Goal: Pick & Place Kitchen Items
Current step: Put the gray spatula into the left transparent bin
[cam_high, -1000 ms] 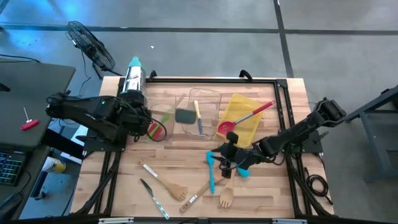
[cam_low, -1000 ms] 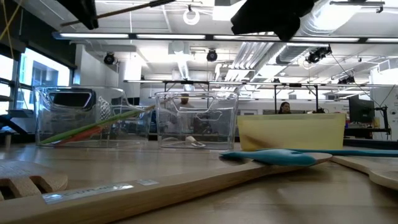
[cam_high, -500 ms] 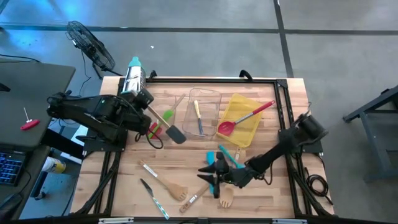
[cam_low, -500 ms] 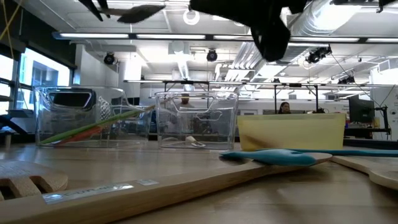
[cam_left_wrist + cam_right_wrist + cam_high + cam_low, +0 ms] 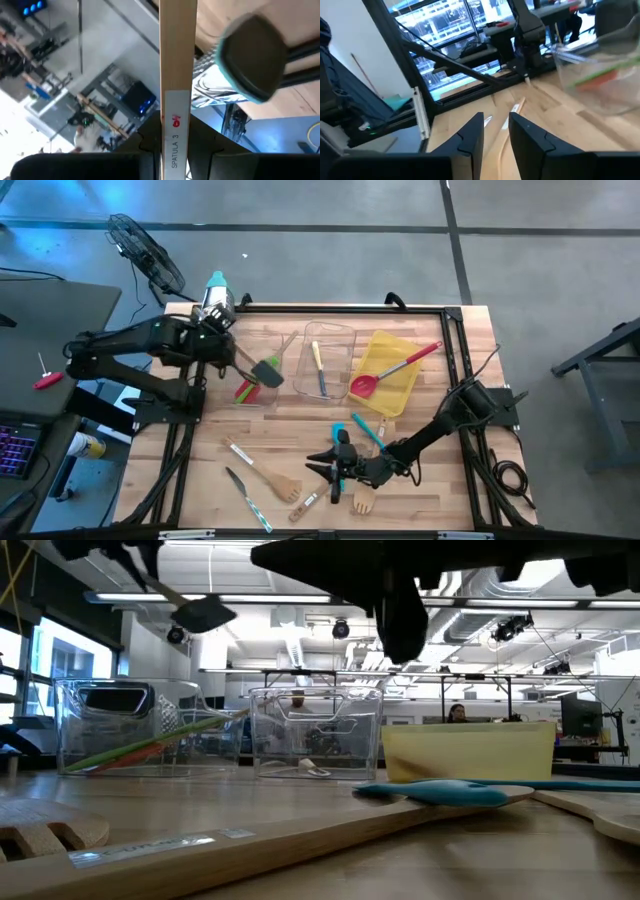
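The left gripper (image 5: 222, 345) is clamped on the wooden handle of a grey spatula (image 5: 268, 372), holding it in the air over the table's (image 5: 470, 340) left rear part, its dark blade hanging just above the left clear bin (image 5: 262, 380), which already holds a green and a red utensil. The right gripper (image 5: 338, 463) is some way above the front middle of the table with its fingers a narrow gap apart and nothing between them, above the teal spatula (image 5: 340, 458) and close to a wooden fork (image 5: 364, 499). Further out, the middle clear bin (image 5: 327, 362) holds a single yellow and blue utensil, and the yellow bin (image 5: 392, 370) carries a red spoon (image 5: 395, 369) lying across it. Several items therefore look sorted, so the task seems roughly half done. Left on the table are the teal spatula, the wooden fork, a wooden-handled utensil (image 5: 318, 491) beside it, another wooden fork (image 5: 266, 472) and a small knife (image 5: 248, 500) near the front edge.
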Available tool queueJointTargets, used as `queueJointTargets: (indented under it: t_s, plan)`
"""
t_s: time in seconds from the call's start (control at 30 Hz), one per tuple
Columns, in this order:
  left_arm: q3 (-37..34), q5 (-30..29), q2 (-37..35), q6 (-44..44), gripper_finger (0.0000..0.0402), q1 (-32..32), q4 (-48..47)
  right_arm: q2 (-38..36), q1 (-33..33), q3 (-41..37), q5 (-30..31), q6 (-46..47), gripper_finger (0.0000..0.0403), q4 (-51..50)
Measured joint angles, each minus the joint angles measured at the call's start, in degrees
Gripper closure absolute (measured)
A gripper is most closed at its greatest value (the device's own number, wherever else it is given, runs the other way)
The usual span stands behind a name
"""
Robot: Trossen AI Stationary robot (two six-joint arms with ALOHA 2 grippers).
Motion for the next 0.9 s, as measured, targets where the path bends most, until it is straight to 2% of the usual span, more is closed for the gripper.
queueJointTargets:
  t_s: [0.17,0.43,0.9]
  plan:
    - [-5.01,1.52,-2.87,1.57,0.0348,0.03,-0.01,0.03,0.03,0.81,-0.08,-3.02,0.0332,-0.21]
    - [-13.27,0.67,0.05,2.86,0.0348,1.10,0.28,0.05,0.01,0.81,-0.11,-2.83,0.0335,-0.31]
    - [-14.08,1.33,6.77,2.52,0.0348,1.48,0.98,0.05,1.73,0.80,-0.44,-2.49,0.0335,-3.38]
